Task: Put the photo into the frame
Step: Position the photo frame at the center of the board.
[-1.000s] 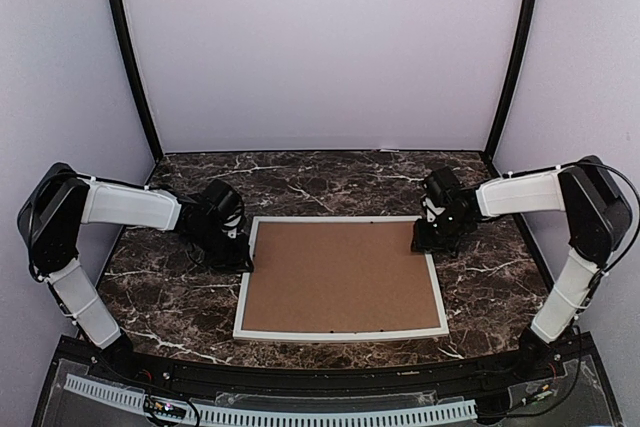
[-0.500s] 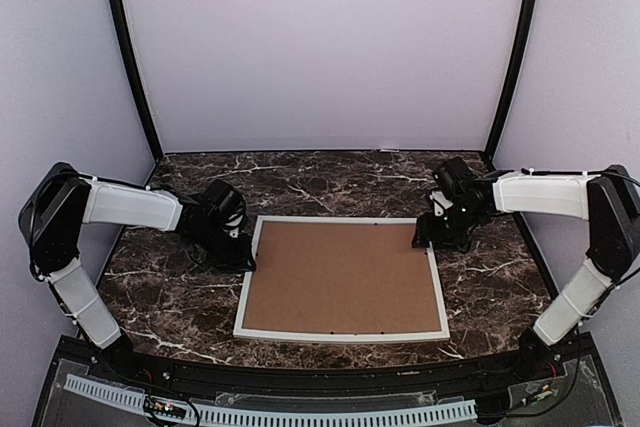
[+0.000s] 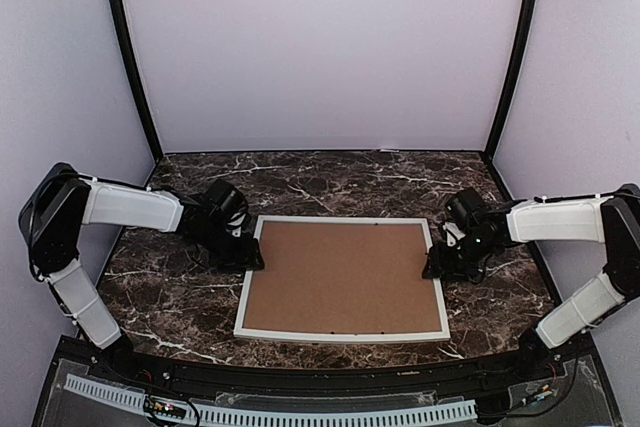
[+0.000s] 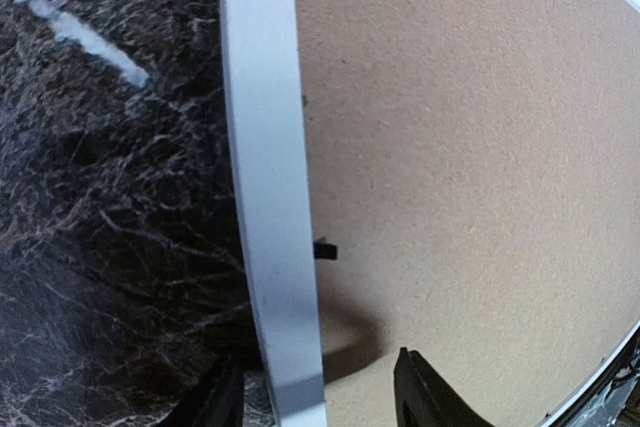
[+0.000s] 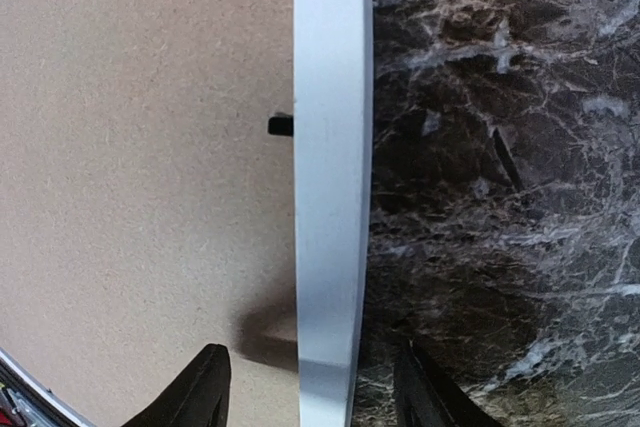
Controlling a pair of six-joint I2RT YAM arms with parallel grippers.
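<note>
Your left gripper (image 3: 252, 259) stands open astride the left rail of the white frame (image 3: 340, 335). Its outer finger is over the dark marble counter (image 3: 330, 182). Its inner finger is over the brown cardboard backing (image 3: 340, 275) that fills the frame, and neither finger visibly presses the rail. A black tab (image 4: 324, 248) sits just ahead of it on the rail's inner edge. Your right gripper (image 3: 432, 269) is likewise spread across the right rail, with a second black tab (image 5: 281, 126) farther ahead of it. The frame lies flat between the two grippers. The counter stretches outward of each gripper and beyond the far rail.
</note>
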